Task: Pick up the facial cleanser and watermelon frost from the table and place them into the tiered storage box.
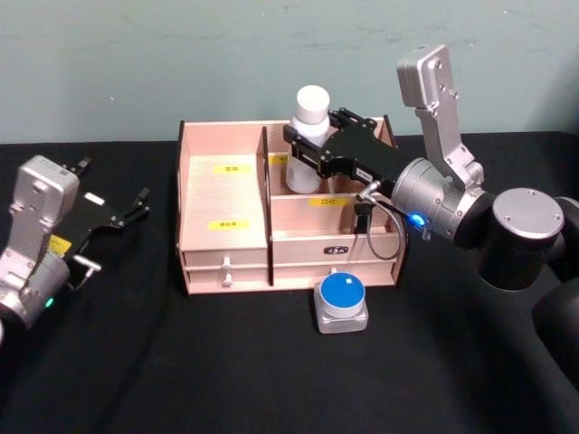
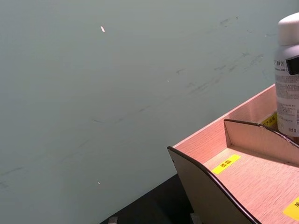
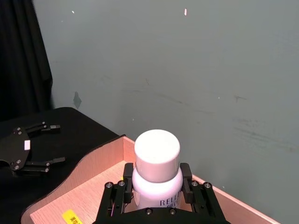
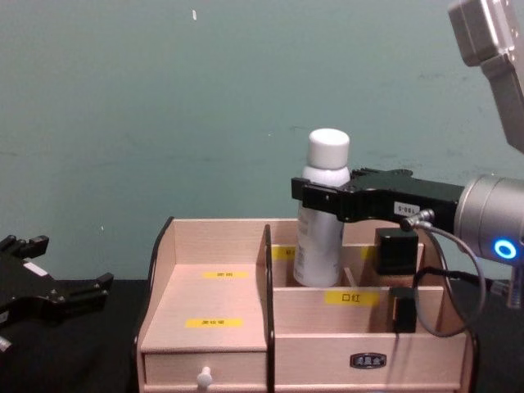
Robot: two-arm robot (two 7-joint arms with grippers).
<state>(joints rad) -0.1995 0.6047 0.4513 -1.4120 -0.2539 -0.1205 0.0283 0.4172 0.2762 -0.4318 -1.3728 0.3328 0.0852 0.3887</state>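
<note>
The facial cleanser [image 1: 312, 108], a white bottle with a white cap, is held upright in the back right compartment of the tiered storage box [image 1: 222, 244]. My right gripper [image 1: 303, 149] is shut on the bottle's upper body, its black fingers [image 3: 187, 175] pressed to both sides. The watermelon frost [image 1: 342, 303], a small grey pack with a round blue top, lies on the black table just in front of the box. My left gripper [image 1: 113, 183] rests open at the far left, apart from the box. The bottle [image 4: 327, 155] rises above the box walls.
The box [image 4: 213, 344] has yellow labels and a small drawer with a white knob [image 1: 226, 271] at its front left. A green wall stands close behind it. Black tabletop stretches in front and to the left.
</note>
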